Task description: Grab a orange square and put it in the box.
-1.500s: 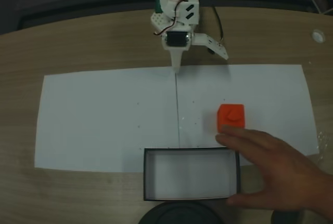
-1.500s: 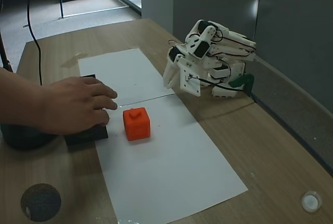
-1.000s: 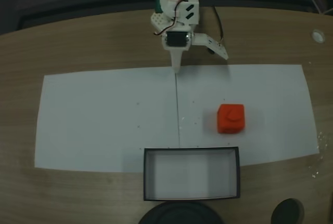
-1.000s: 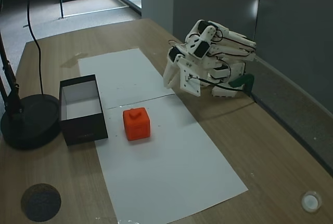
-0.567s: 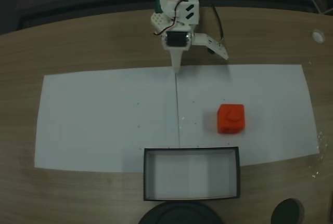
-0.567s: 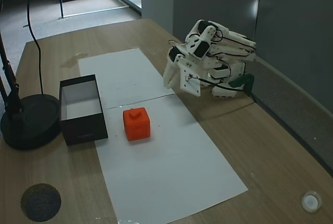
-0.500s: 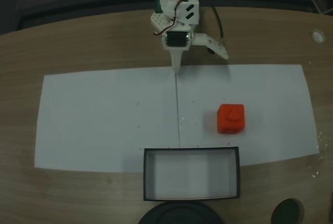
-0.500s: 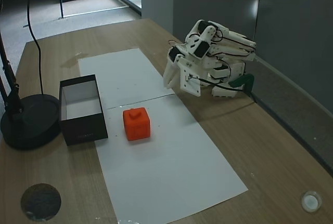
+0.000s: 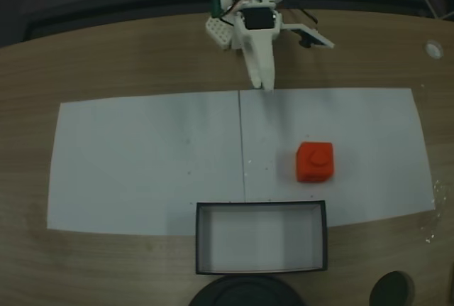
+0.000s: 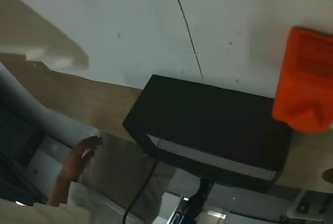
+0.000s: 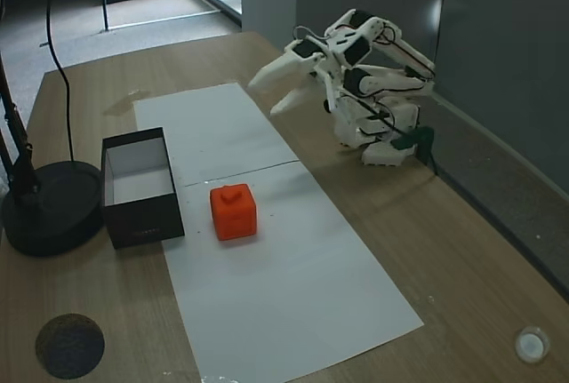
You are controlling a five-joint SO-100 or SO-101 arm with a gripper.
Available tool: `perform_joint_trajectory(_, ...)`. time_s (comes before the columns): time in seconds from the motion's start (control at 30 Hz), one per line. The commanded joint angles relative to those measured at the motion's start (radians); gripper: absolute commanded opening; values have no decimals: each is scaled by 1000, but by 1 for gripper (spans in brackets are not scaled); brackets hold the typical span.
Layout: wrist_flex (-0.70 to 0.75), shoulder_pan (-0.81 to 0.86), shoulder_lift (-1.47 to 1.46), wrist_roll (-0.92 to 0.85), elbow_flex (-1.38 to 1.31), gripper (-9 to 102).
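The orange square (image 9: 315, 162) lies on white paper, right of the paper seam in a fixed view, and sits beside the box in another fixed view (image 11: 234, 211). The box (image 9: 199, 239), black-walled with a pale floor, stands at the paper's near edge; the second fixed view shows it further to the left (image 11: 142, 221). My gripper (image 9: 298, 66) hangs open and empty at the paper's far edge, raised off the table (image 11: 263, 99), well short of the square. The wrist view shows the square (image 10: 307, 78) at the right, the box (image 10: 208, 130) below centre and one white finger (image 10: 47, 44) at the upper left.
A round black lamp base (image 11: 49, 210) stands just beside the box. A dark disc (image 11: 69, 345) and a small white cap (image 11: 531, 345) lie on the wooden table. A person's hand (image 10: 78, 156) shows beyond the table in the wrist view.
A person's hand beside the square and box pulled away early on. In the last half second the arm rose and reached out toward the paper, its gripper swinging up from its folded pose.
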Motion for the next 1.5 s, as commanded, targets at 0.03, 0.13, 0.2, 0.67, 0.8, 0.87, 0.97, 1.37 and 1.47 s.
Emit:
perform_joint_trajectory(0.03,75,-97,-416,18,-360,32)
perform_joint_trajectory(0.13,104,-184,-719,80,-549,33)
perform_joint_trajectory(0.2,101,-229,-907,98,-652,33)
perform_joint_trajectory(0.67,94,-255,-1713,103,-1078,34)
perform_joint_trajectory(0.8,94,-238,-1784,97,-1124,34)
perform_joint_trajectory(0.87,92,-227,-1807,97,-1147,34)
perform_joint_trajectory(0.97,92,-215,-1835,97,-1173,34)
perform_joint_trajectory(1.37,91,-227,-1927,95,-1186,33)
perform_joint_trajectory(1.47,78,-229,-1944,95,-1184,27)
